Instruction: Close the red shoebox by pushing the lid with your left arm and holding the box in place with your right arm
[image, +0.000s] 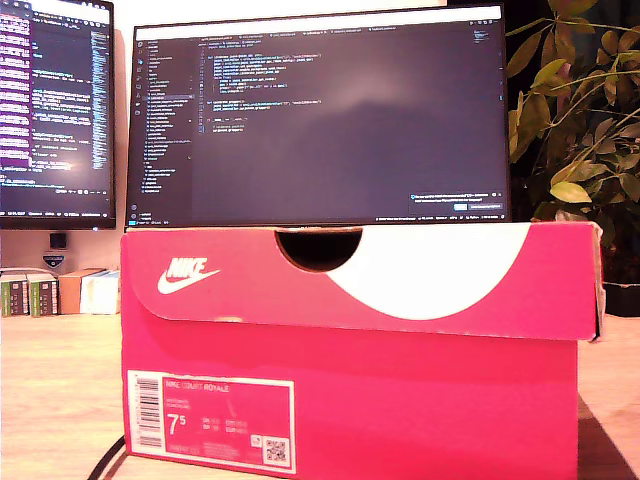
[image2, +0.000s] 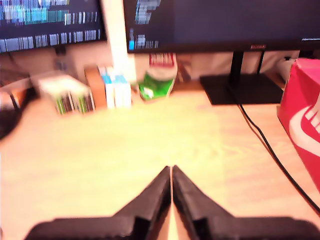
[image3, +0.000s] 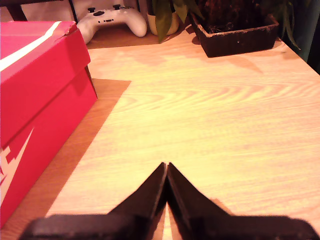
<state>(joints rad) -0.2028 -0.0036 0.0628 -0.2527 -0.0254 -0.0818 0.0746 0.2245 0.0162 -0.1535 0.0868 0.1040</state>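
Exterior view: the shoebox (image: 350, 400) fills the frame's centre, its lid (image: 360, 275) seemingly down but perhaps not seated; no arm shows.

First wrist view: my first end effector (image2: 171, 172) is pressed together over bare counter (image2: 125, 150), box at 3 o'clock. A push from there could slide it.

Second wrist view: my second end effector (image3: 167, 169), pressed together too, has the box at 9 o'clock, apart and unbraced.

The wooden table (image3: 210, 115) has a light grain and carries everything here. The red shoebox (image: 350, 380) stands on it, with its lid down. In the first wrist view, a monitor stand (image2: 242, 87), a black cable (image2: 272, 152), small boxes (image2: 75, 95) and a green packet (image2: 156, 84) rest on the wood. In the second wrist view, a white game controller (image3: 112, 20) and a dark planter (image3: 235, 35) sit at the far edge.
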